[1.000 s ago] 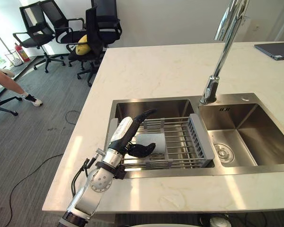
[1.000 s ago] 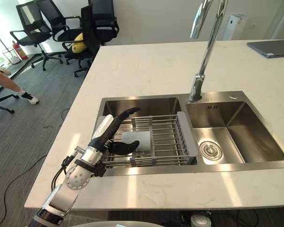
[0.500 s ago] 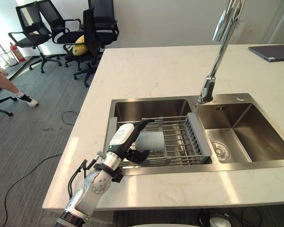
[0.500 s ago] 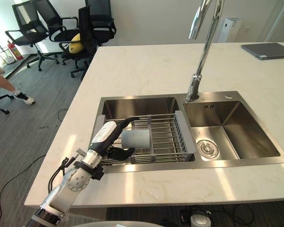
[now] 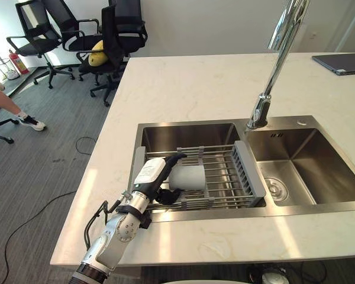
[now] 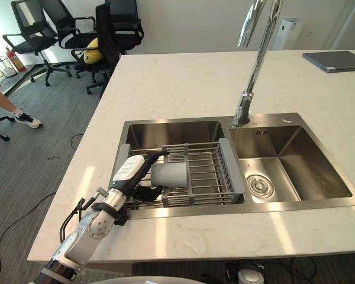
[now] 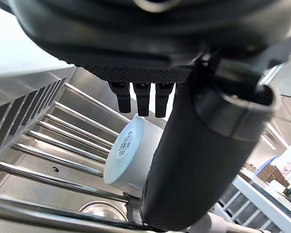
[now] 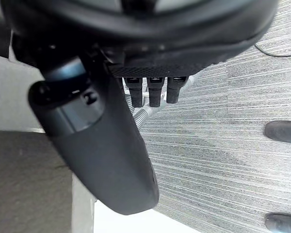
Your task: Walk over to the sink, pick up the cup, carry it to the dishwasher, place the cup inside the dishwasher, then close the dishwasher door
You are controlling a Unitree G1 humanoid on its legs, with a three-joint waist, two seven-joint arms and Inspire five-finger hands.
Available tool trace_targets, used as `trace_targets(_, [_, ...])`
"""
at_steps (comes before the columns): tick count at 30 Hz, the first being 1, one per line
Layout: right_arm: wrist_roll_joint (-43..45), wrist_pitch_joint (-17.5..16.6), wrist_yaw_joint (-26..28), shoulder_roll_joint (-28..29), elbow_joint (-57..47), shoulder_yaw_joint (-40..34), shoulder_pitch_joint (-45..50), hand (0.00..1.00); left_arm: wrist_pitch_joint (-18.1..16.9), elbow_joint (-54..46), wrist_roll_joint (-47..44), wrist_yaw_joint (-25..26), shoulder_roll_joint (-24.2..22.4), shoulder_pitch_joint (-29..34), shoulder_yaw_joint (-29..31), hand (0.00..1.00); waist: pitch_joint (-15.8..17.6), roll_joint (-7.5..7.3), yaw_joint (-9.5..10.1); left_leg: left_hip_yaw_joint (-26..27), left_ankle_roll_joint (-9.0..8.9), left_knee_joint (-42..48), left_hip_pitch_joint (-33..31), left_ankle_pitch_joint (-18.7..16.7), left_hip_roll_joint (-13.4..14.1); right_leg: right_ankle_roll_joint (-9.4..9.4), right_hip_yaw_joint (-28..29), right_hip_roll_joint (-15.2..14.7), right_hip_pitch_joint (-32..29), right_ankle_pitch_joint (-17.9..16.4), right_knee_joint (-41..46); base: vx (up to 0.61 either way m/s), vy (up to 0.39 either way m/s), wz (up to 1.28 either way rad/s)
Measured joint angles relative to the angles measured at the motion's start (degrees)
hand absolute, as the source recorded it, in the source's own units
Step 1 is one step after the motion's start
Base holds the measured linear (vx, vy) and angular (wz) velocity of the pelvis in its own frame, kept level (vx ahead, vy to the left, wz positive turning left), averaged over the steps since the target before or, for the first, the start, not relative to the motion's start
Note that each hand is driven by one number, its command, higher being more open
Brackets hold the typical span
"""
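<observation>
**Cup on its side, base toward my left palm**

The cup [image 5: 188, 176] lies on its side on the wire rack [image 5: 225, 180] that spans the left basin of the sink [image 5: 189, 137]. It is near the middle of the rack. Its long axis runs roughly along the counter's front edge. The stickered base faces my left hand [image 5: 155, 176] and the other end points toward the divider between the basins.

The cup sits straight ahead of the palm. The fingers [image 7: 143, 99] reach over its upper side and the thumb curls beneath, so the hand pinches it across its width near the base. I judge this hold shallow. The lift should go up and back toward the front edge with the axis kept level, or the cup may slide out far end first.

My right hand [image 8: 136, 39] hangs over the floor, fingers relaxed, with nothing in it.
</observation>
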Motion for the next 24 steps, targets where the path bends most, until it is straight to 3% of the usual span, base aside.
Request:
trace_targets(14, [0.0,0.0,0.0,0.3,1.8,0.0,0.0,0.90,1.2,2.3,4.4,-0.3,0.9,-2.5,0.1,0.90,0.0,-0.03,-0.99,0.5,-0.01,-0.8,0.0,0.0,0.0,0.24,0.5,0.1,-0.3,0.2,-0.7,0.00,-0.003,-0.01])
trace_targets(15, [0.0,0.0,0.0,0.3,1.9,0.0,0.0,0.90,1.2,2.9,4.4,-0.3,0.9,-3.0,0.1,0.30,0.0,-0.03,-1.02,0.5,-0.02,-0.8,0.0,0.0,0.0,0.24,0.5,0.1,-0.3,0.2,-0.7,0.00,0.000,0.00])
trace_targets(24, [0.0,0.1,0.0,0.3,1.9,0.0,-0.1,0.90,1.3,3.9,4.3,-1.3,2.6,-5.0,-0.1,0.30,0.0,-0.03,-1.15,1.8,-0.07,-1.1,-0.2,0.0,0.1,0.22,1.5,0.2,-1.2,0.5,-0.9,-0.01,-0.012,-0.07])
